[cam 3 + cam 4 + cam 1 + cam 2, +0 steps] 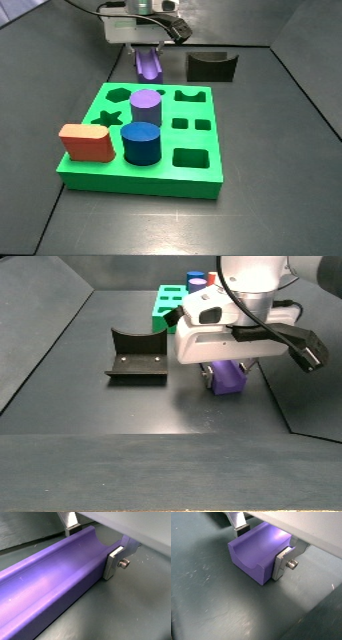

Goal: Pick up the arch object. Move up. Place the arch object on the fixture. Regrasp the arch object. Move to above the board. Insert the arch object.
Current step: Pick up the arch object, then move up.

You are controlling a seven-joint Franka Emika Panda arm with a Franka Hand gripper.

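Pincer straddles the arch object — finger contact clear.

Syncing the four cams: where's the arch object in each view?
Wrist view: arch object fills the frame diagonally, between the gripper fingers.
Wrist view: its arch-shaped end face, between the fingers.
Side view: upper middle, behind the board.
Side view: right of centre, under the gripper.
Shared landmark: the gripper.

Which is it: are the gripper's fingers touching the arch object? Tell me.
Touching. In both wrist views the gripper straddles the arch object, its fingers flat against both sides.
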